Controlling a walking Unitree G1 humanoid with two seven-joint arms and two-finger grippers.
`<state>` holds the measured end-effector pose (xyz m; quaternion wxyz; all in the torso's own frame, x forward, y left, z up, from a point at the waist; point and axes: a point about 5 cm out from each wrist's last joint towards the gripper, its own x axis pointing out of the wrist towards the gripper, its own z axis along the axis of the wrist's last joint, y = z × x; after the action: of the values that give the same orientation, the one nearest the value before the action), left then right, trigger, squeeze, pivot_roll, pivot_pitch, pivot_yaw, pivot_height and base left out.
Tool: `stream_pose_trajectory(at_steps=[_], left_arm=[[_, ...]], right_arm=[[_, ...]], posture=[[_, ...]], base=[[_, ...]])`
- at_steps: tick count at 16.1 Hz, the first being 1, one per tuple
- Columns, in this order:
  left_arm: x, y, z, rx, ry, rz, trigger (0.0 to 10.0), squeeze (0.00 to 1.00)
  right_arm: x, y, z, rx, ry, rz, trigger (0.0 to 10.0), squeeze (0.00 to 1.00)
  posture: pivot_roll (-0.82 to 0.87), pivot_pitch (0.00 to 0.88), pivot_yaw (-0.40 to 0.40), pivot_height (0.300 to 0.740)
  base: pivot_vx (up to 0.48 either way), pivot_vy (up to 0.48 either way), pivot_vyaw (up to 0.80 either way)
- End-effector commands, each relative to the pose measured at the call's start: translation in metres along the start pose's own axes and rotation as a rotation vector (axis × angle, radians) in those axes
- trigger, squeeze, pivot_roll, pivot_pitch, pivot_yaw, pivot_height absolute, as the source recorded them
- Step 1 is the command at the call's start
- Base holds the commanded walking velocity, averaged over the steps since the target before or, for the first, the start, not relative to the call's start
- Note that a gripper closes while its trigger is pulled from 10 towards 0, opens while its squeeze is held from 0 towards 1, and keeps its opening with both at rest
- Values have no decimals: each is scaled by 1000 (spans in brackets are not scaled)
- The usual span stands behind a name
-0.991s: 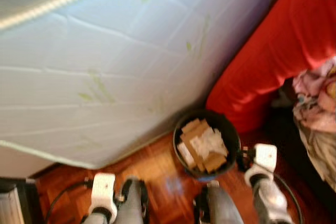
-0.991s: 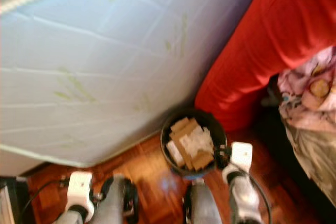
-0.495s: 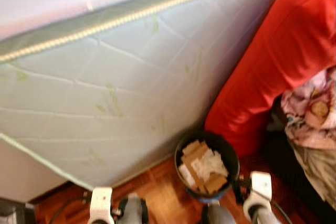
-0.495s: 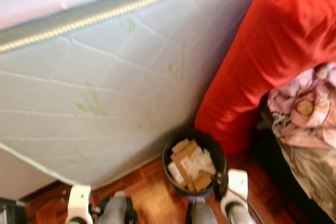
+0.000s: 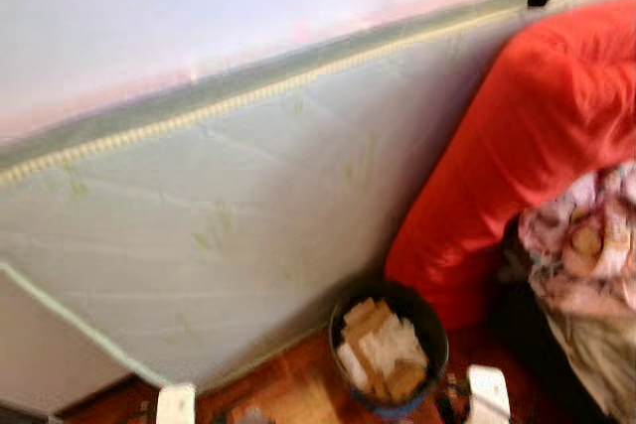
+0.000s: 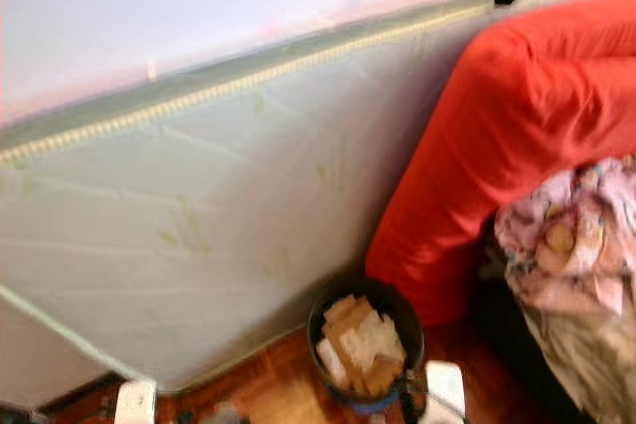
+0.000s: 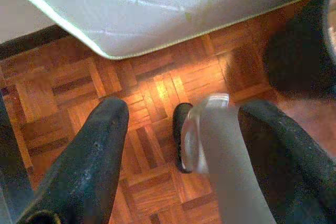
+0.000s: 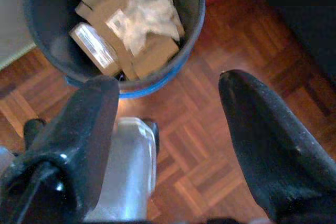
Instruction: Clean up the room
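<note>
Since the earlier frames the whole picture has slid downward: the camera has been tilted up, so that more of the wall above the upright mattress (image 5: 248, 206) is now taken in, while the arms have dropped to the lower edge; the things themselves are not judged to have moved. This is read as a look around for the next item rather than a step on any object, and the head views are somewhat blurred. The waste bin (image 5: 388, 347), filled with cardboard and crumpled paper, stands on the parquet floor (image 7: 152, 93) just beside the mattress's lower edge and touching, or nearly touching, the red cushion (image 5: 517, 146). Rumpled patterned cloth (image 6: 561, 245) lies to the right of the cushion and may yet need tidying. The left gripper (image 7: 178, 129) hangs low over the floor, fingers spread and holding nothing. The right gripper (image 8: 168, 114) is likewise released and empty, poised just beside the bin's rim.
</note>
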<state>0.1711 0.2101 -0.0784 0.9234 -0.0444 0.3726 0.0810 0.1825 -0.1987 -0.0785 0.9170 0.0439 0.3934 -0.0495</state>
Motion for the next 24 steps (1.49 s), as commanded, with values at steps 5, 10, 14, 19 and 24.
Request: stream_pose_trajectory(at_steps=[5,10,14,19,24], left_arm=[[-1,0,-10,3,63,10,10000,0],[-4,5,-17,-8,96,30,10000,0],[-3,4,-16,-6,99,34,10000,0],[-3,5,-16,-1,106,37,10000,0],[-2,4,-16,31,113,30,10000,0]], right_arm=[[-1,-8,-5,-40,50,-1,10000,0],[-4,-12,-12,-34,89,-19,10000,0],[-3,-13,-11,-35,105,-26,10000,0],[-3,-16,-10,-67,108,-23,10000,0],[-3,-14,-10,-70,112,-23,10000,0]], posture=[[-11,9,-2,740],[3,42,-4,740],[6,105,-8,740],[3,132,-10,740],[-1,139,-5,740]], base=[[0,0,0],[0,0,0],[0,0,-722],[0,0,-761],[0,0,-763]])
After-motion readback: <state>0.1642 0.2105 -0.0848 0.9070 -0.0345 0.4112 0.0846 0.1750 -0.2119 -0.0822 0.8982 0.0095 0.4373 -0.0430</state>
